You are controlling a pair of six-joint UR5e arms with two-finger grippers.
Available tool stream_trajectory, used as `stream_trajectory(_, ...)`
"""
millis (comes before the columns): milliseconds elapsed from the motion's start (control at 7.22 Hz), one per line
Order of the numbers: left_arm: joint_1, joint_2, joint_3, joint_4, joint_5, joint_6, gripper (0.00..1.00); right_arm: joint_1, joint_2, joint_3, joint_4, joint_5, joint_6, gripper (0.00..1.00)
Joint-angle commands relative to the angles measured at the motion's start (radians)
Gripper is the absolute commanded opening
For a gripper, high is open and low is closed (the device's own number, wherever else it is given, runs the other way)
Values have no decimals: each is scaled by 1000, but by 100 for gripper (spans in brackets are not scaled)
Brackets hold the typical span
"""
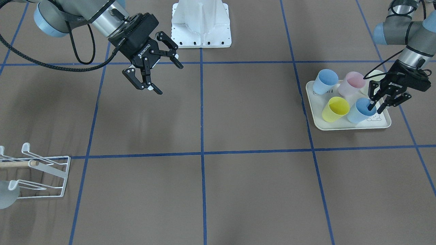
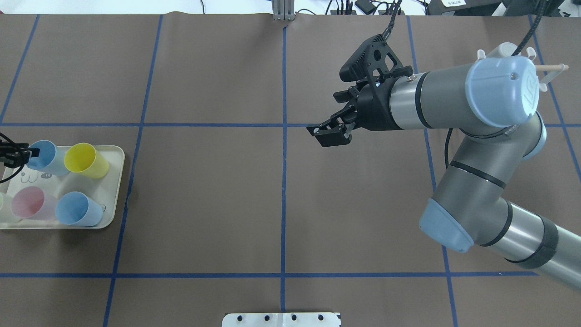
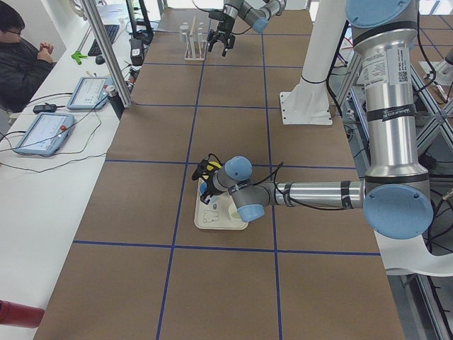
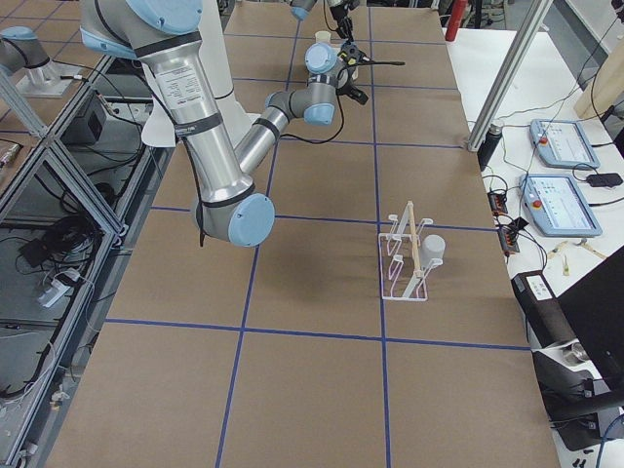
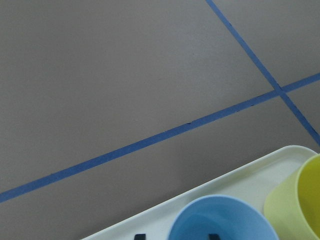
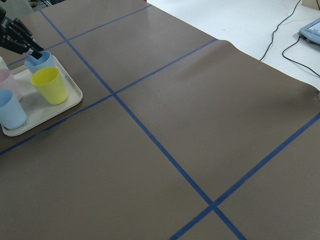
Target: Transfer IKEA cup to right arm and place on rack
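Table (image 1: 238,112): brown-grey cover, gridded with blue tape lines (image 1: 201,102).
Tray (image 1: 351,126): cream, with a faint dark line drawing.
Blue cup (image 1: 357,115): light blue, deeper blue inside.
Second blue cup (image 1: 323,81): light blue.
Yellow cup (image 1: 335,109): yellow, brighter inside.
Pink cup (image 1: 352,83): pale pink.
Pale cup (image 1: 376,74): whitish yellow-green.
Rack (image 1: 51,170): white wire.
Dowel (image 1: 15,164): pale wood.
Grey cup (image 1: 5,199): light grey.
Right arm (image 1: 88,10): silver-grey, light-blue joint caps, black cable.
Left arm (image 1: 395,29): silver-grey, light-blue caps.
Right gripper (image 1: 163,73): black, white lettering.
Left gripper (image 1: 374,109): black, white lettering.
Base plate (image 1: 201,23): white.
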Motion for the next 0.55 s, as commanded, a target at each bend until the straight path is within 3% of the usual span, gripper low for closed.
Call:
stream_trajectory(0,2,-1,5,-1,0,0,23,-1,0,-3,0,-1,0,99)
stream_trajectory(277,2,-2,10,-1,0,0,0,-1,0,-3,0,-1,0,99)
stream_trajectory(415,0,-4,10,-1,0,3,0,-2,0,-3,0,-1,-2,99)
